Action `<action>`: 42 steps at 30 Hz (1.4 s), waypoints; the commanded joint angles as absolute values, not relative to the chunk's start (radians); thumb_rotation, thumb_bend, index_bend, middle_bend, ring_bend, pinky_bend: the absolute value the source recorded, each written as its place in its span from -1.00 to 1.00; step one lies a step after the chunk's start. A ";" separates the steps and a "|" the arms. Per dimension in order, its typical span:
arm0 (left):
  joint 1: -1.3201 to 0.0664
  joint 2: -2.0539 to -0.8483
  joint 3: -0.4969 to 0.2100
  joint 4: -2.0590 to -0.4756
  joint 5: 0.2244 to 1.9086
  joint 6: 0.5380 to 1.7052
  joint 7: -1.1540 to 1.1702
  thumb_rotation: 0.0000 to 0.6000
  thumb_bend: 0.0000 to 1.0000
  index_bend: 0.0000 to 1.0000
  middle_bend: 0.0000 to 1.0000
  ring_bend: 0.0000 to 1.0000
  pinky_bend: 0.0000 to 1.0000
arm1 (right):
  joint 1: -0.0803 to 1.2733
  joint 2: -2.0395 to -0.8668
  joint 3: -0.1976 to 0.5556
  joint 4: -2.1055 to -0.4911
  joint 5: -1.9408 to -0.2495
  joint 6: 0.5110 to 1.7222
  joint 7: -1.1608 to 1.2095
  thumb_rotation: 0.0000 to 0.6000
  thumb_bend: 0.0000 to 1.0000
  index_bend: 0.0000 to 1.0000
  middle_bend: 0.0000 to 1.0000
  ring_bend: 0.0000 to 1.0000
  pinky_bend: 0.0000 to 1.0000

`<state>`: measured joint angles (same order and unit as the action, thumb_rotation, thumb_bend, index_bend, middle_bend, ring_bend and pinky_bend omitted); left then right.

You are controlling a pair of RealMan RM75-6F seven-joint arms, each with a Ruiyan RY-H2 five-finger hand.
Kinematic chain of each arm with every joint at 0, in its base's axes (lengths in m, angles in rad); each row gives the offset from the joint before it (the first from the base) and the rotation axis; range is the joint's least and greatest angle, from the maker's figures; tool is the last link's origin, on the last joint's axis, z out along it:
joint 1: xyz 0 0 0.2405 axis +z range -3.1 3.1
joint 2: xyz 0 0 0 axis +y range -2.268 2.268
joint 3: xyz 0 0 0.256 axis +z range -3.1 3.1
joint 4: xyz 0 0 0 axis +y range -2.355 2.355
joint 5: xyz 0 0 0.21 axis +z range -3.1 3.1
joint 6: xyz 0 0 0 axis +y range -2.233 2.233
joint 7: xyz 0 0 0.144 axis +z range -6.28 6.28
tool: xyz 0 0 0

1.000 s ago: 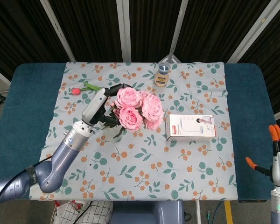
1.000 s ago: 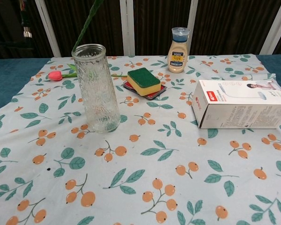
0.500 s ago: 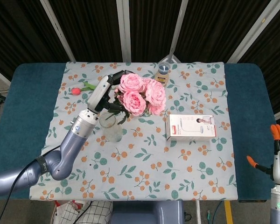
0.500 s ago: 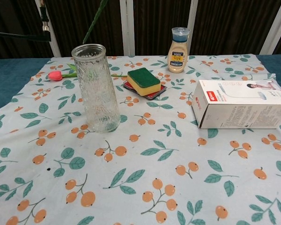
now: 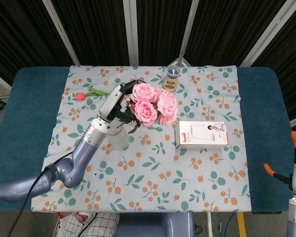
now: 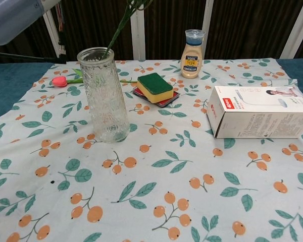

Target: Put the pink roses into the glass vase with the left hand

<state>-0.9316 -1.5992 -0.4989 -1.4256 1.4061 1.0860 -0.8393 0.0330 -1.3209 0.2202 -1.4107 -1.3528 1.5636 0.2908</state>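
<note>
Gripping the pink roses [image 5: 154, 102] by their stems, the left hand [image 5: 119, 101] is closed around the bunch above the glass vase [image 5: 117, 136], as the head view shows; the blooms sit to the right of the hand, over the floral tablecloth [image 5: 158, 173]. Left of the hand on the cloth lies a single pink tulip [image 5: 81, 95]. Right of the roses, at the far edge of the cloth, stands a sauce bottle [image 5: 171, 79], and nearer lies a white carton [image 5: 202, 134] on its side. At the far right, low in the frame, the right hand [image 5: 295, 165] hangs off the table with its orange-tipped fingers spread and nothing in them.

The chest view shows neither hand. It does show what the head view hides: a green stem [image 6: 118, 27] slanting down to the rim of the vase [image 6: 104, 96], its tip at the mouth, while the vase body below looks empty. Just right of the vase and farther back lies a green-and-yellow sponge [image 6: 154, 86] on a small red dish [image 6: 167, 100], concealed beneath the blooms in the head view.
</note>
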 commanded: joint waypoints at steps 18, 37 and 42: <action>-0.896 -1.622 -0.429 -1.378 1.433 1.175 -0.959 1.00 -0.37 -0.25 -0.14 -0.27 0.02 | 0.028 -1.343 0.236 -1.398 -1.357 1.594 0.309 1.00 -0.86 -1.00 -1.00 -0.83 -1.00; -0.843 -1.603 -0.372 -1.322 1.442 1.209 -1.093 1.00 -0.37 -0.27 -0.18 -0.30 0.02 | 0.024 -1.354 0.249 -1.400 -1.345 1.602 0.318 1.00 -0.86 -1.00 -1.00 -0.83 -1.00; -0.824 -1.584 -0.351 -1.321 1.442 1.206 -1.103 1.00 -0.37 -0.29 -0.21 -0.33 0.01 | 0.022 -1.355 0.251 -1.406 -1.346 1.606 0.323 1.00 -0.86 -1.00 -1.00 -0.83 -1.00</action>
<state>-0.8273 -1.5881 -0.3543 -1.3208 1.4417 1.2068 -1.0999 0.0221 -1.3546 0.2505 -1.4058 -1.3462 1.6058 0.3232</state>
